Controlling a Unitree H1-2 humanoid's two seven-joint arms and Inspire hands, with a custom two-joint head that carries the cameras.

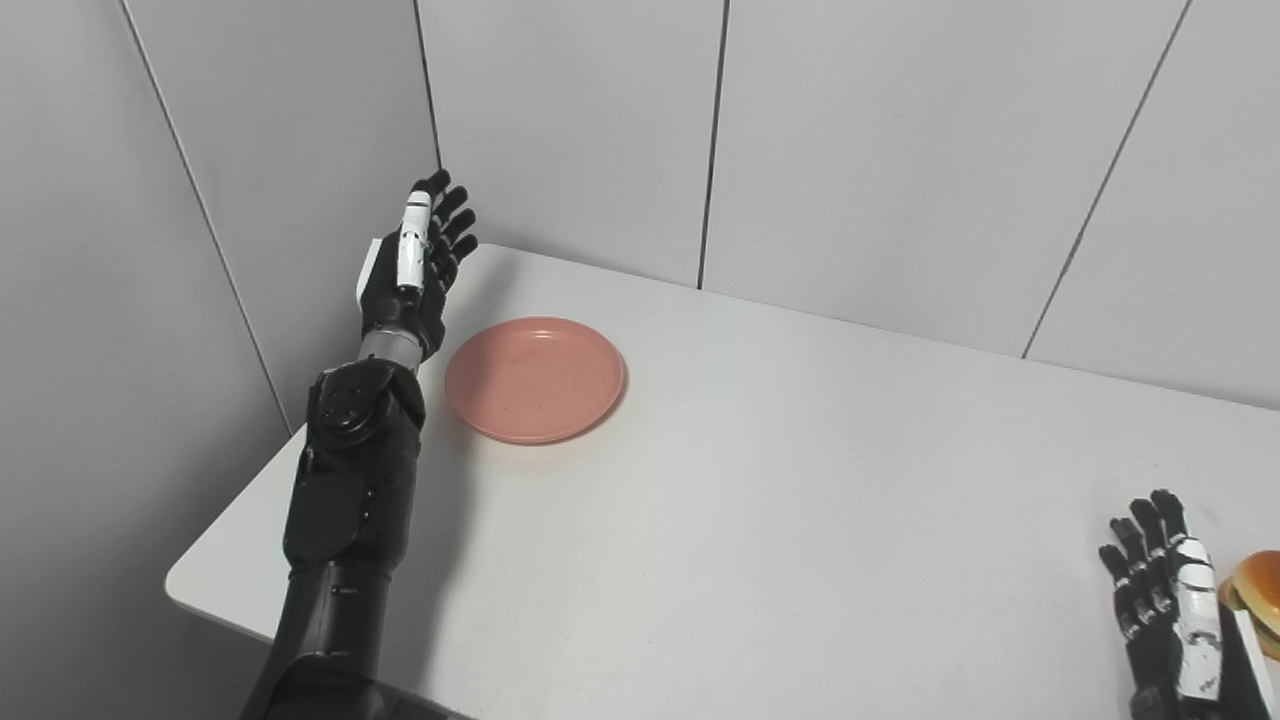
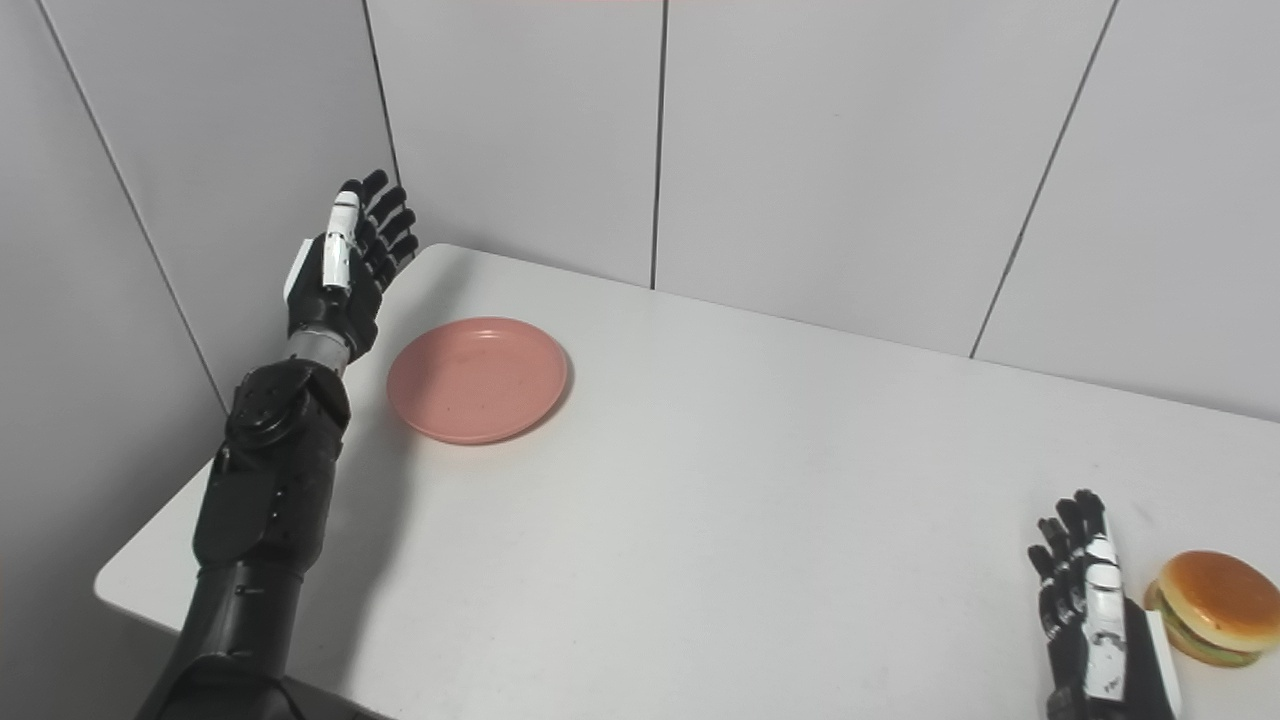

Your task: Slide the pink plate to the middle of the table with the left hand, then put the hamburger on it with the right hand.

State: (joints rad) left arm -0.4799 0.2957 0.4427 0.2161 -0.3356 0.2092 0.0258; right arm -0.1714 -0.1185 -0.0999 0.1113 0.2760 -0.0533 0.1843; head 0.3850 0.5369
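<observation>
The pink plate (image 2: 477,380) sits on the white table (image 2: 720,480), near the far left corner. It lies flat and has nothing on it. It is not in the middle of the table.

The left robot hand (image 2: 345,262) is up in the air, just to the left of the plate, near the table's left edge. Its fingers (image 2: 390,215) are straight and spread apart, and they point up toward the gray wall (image 2: 820,150). It holds nothing and does not touch the plate.

The hamburger (image 2: 1215,605) rests on the table near the right edge, close to the robot and far away from the plate. It has a shiny brown bun on top and a bit of green showing under it.

The right robot hand (image 2: 1095,625) is low at the bottom right, just beside the hamburger on its left. Its fingers are also straight and apart. It holds nothing, and there is a small gap between it and the hamburger.
</observation>
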